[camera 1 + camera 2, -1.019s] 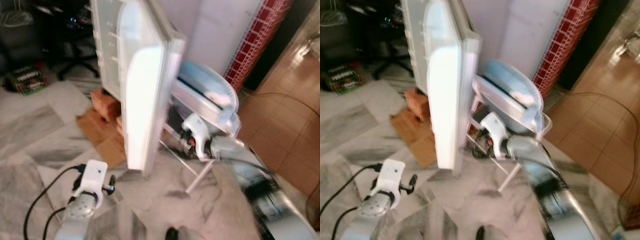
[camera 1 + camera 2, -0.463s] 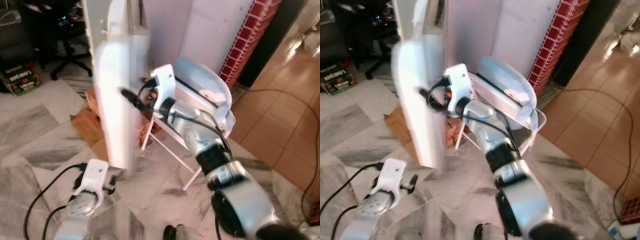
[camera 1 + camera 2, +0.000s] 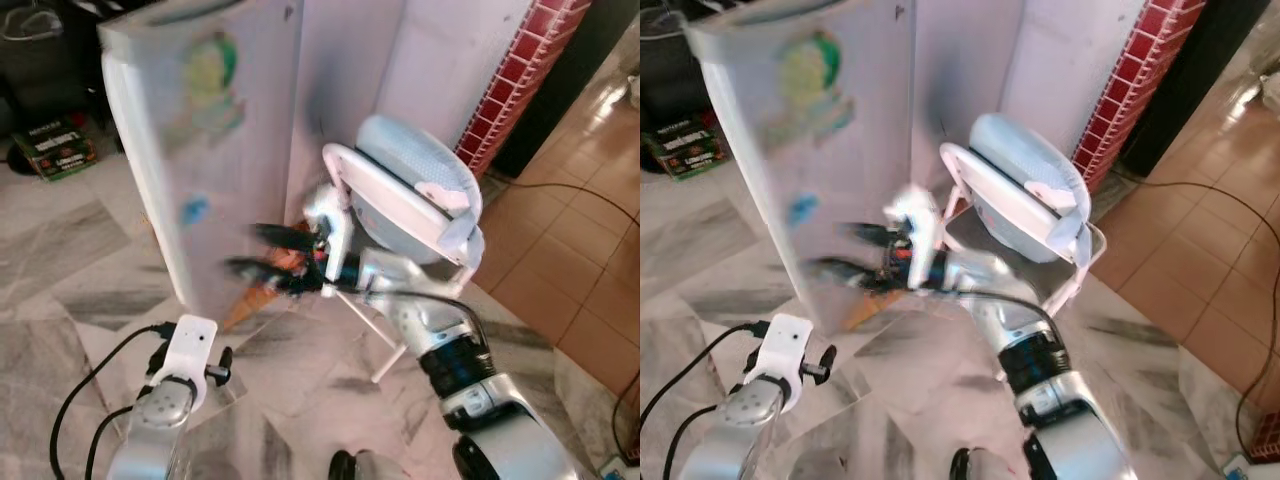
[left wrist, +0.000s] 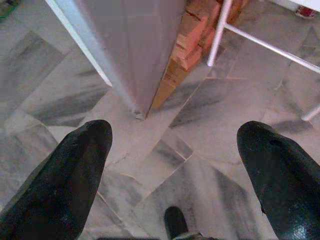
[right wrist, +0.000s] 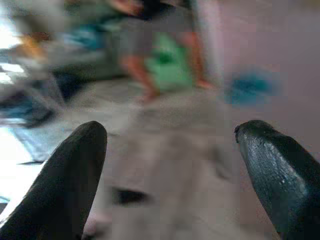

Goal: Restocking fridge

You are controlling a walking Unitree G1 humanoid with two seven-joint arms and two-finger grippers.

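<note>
1. Step in hand, as I read it: swinging the fridge door (image 3: 190,170) shut. It stands still well open, outer face toward you.
2. Your right gripper (image 3: 262,264) is at the door's lower outer face, fingers spread apart, nothing held. Whether the tips actually touch the panel is lost in blur; call it just beside.
3. Push flat with the finger sides, low and near the free edge, and follow through until the seal seats. Don't poke with the tips; a smooth panel will let them skate off.
4. Keep the elbow clear of the folding chair (image 3: 415,190) right beside the arm. Its thin white tube frame looks light, so probably easy to knock over.
5. Left gripper (image 4: 172,165) hangs low over the floor, fingers wide apart, empty. Leave it there.
6. Materials: the door is a smooth glossy white slab with rounded edges, and blurred green and blue stickers on the face. The chair has a pale blue padded seat and back.
7. The fridge sits on orange bricks (image 4: 192,42), rough and blocky, stacked at its base. A hard slam could likely rock it, so close gently.
8. Floor (image 4: 210,105) is polished grey-veined marble tile, probably slick underfoot. A black cable (image 3: 85,390) trails by your left arm.
</note>
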